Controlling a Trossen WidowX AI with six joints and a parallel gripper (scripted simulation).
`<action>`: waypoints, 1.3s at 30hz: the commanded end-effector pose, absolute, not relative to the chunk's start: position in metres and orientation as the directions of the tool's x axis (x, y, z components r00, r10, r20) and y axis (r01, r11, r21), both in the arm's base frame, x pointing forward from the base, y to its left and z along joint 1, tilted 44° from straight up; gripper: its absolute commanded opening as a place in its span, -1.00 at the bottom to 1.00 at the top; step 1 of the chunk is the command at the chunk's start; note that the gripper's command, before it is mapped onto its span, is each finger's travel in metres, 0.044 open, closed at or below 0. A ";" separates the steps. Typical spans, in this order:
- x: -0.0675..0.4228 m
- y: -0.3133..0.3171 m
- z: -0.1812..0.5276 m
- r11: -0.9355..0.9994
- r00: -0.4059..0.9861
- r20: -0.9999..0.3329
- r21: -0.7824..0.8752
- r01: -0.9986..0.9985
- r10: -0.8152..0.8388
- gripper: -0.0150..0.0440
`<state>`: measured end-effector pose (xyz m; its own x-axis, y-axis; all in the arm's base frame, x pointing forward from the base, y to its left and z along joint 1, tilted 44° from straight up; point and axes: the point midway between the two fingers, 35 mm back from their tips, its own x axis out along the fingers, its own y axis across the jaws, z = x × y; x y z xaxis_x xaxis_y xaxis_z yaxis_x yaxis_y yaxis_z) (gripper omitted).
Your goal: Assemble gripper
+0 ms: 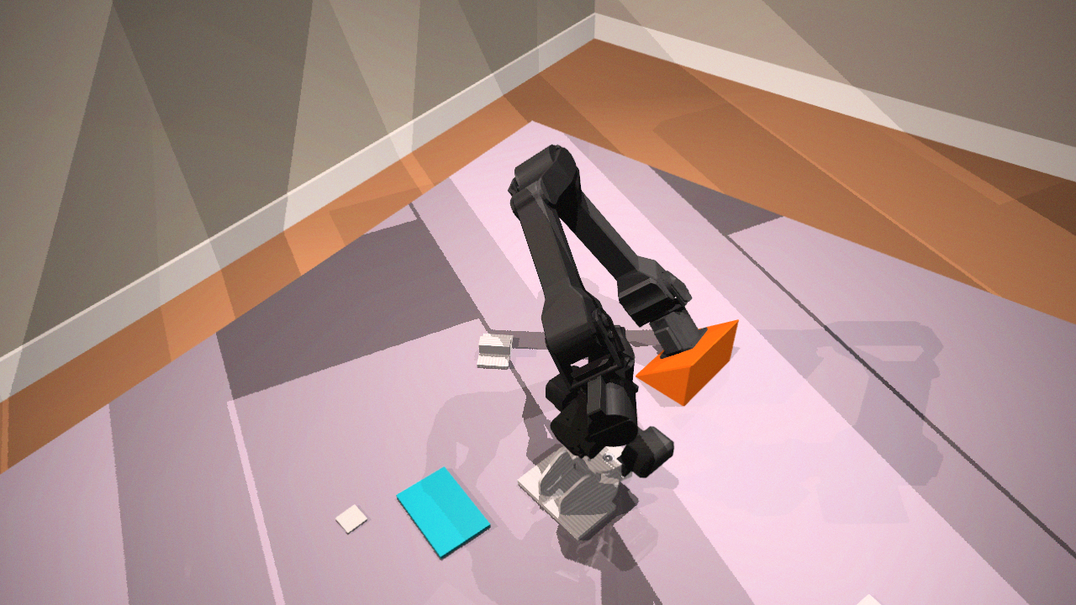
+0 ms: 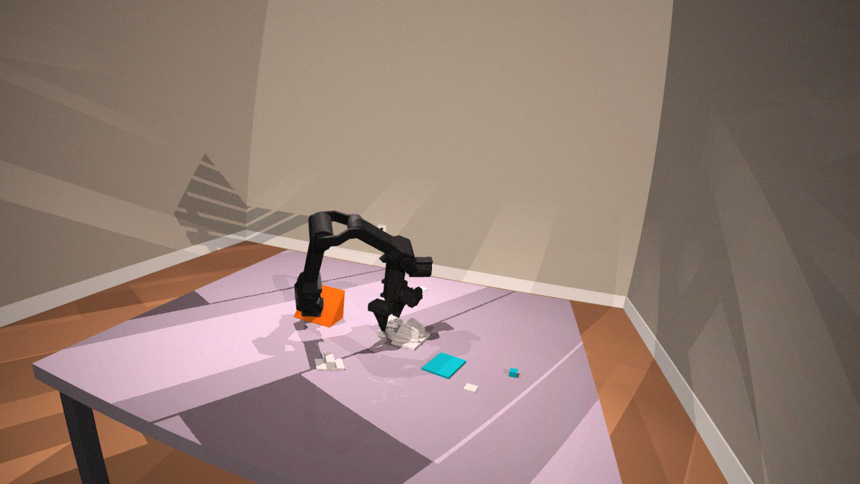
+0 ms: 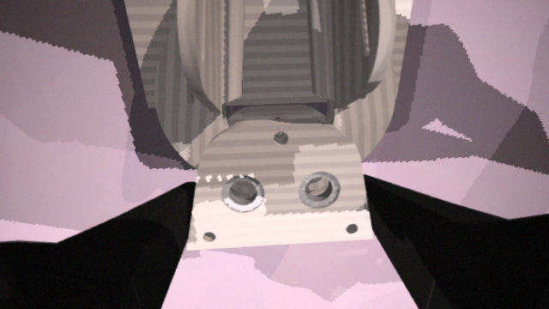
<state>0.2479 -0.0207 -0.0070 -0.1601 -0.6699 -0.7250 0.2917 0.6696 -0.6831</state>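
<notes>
My gripper (image 1: 606,455) (image 2: 390,323) (image 3: 277,186) points down and is shut on the pale housing plate (image 1: 610,452) (image 3: 257,159), gripping its two side edges. The plate has two large ringed holes and several small ones. It is over the rear end of the gripper base (image 1: 530,481) (image 2: 414,346) (image 3: 274,64); grey parts show through both large holes. Whether it touches the stubs cannot be told. The two long ribbed jaws, a left one (image 3: 206,56) and a right one (image 3: 349,56), stand side by side on the base. Their gear teeth, the pins and the stubs are hidden beneath the plate.
A flat cyan plate (image 1: 444,511) (image 2: 443,365) and a small white tile (image 1: 351,518) (image 2: 470,387) lie beside the base. A white stepped block (image 1: 494,351) (image 2: 330,363), a cyan cube (image 2: 513,372) and an orange wedge (image 1: 699,368) (image 2: 333,305) by the arm's foot also stand on the table.
</notes>
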 end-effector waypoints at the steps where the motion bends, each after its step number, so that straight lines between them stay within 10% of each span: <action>1: 0.248 -0.022 -0.008 0.670 -0.160 -0.723 -0.686 0.283 -0.673 0.70; 39: 0.246 -0.028 -0.014 0.670 -0.160 -0.722 -0.687 0.282 -0.673 0.70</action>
<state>0.2469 -0.0266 -0.0128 -0.1586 -0.6716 -0.7237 0.2860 0.6703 -0.6848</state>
